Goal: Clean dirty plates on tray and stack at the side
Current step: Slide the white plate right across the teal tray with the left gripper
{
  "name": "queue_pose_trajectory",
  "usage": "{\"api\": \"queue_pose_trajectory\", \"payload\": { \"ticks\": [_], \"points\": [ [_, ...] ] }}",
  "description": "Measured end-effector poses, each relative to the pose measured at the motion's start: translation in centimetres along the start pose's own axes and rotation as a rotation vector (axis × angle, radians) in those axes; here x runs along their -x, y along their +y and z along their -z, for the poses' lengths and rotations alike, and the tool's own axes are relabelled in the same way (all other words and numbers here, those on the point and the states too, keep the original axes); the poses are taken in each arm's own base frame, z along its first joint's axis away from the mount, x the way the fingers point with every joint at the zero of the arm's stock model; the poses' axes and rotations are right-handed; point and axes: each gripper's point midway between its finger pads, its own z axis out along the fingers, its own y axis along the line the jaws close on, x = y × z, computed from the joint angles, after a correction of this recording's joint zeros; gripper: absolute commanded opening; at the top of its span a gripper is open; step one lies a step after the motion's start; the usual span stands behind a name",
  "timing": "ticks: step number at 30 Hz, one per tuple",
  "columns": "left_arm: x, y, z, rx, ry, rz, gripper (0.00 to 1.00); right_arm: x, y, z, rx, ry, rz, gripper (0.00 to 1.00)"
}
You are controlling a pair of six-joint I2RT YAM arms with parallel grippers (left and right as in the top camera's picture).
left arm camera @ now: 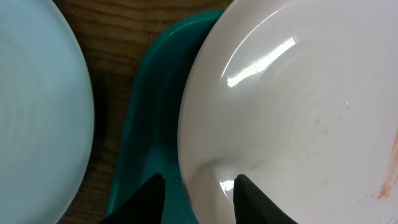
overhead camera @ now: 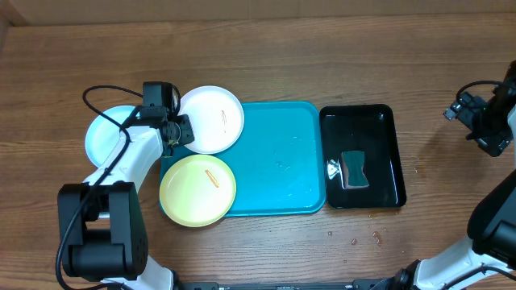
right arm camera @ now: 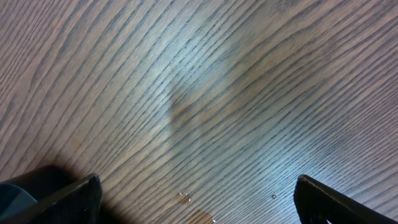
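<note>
The round, shallow white plate point(overhead camera: 214, 113) sits at the upper left corner of the large turquoise-blue rectangular tray point(overhead camera: 282, 157). Its upper edge overhangs the tray's low rim. A small orange smear point(overhead camera: 222, 119) marks its middle, so it is not yet clean.

The left pincer point(left arm camera: 199, 180) is part spread and straddles the plate's left rim. One finger point(left arm camera: 152, 196) is outside over the tray and the other is inside the dish. A sliver of turquoise shows between the outer finger and the plate edge, so it does not look clamped yet.

The plate looks stiff, light and glossy, so I judge it will be slippery. A thin rim grip could let it pivot or slide out. The best hold is probably deep over the raised rim with the plate kept level.

A round yellow-green plate point(overhead camera: 197, 190), also smeared orange, lies at the tray's lower left corner. A round pale mint-blue plate point(overhead camera: 101, 141) lies off the tray on the wooden bench point(overhead camera: 322, 48) at left, partly under the arm.

The right pincer point(right arm camera: 199, 205) is at the far right of the overhead view. It is spread wide over bare wood and holds nothing. A narrow glossy black tray point(overhead camera: 387, 145) just right of the turquoise one holds a dark sponge point(overhead camera: 352, 169).
</note>
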Motion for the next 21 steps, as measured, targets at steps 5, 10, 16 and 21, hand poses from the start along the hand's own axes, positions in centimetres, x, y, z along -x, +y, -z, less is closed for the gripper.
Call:
{"api": "queue_pose_trajectory", "payload": {
  "ticks": [5,10,16,21],
  "points": [
    [-0.8,0.2,-1.2,0.009,0.035,-0.001,0.20,0.0,0.0,0.0,0.000,0.000,0.000,1.00],
    [-0.8,0.1,-1.4,0.008,0.035,0.009,0.04,0.0,0.0,0.0,0.000,0.000,0.000,1.00],
    [-0.8,-0.9,-0.8,-0.046,0.074,0.010,0.04,0.0,0.0,0.0,0.000,0.000,0.000,1.00],
    [-0.4,-3.6,0.6,-0.185,0.117,0.021,0.04,0.0,0.0,0.0,0.000,0.000,0.000,1.00]
  ]
}}
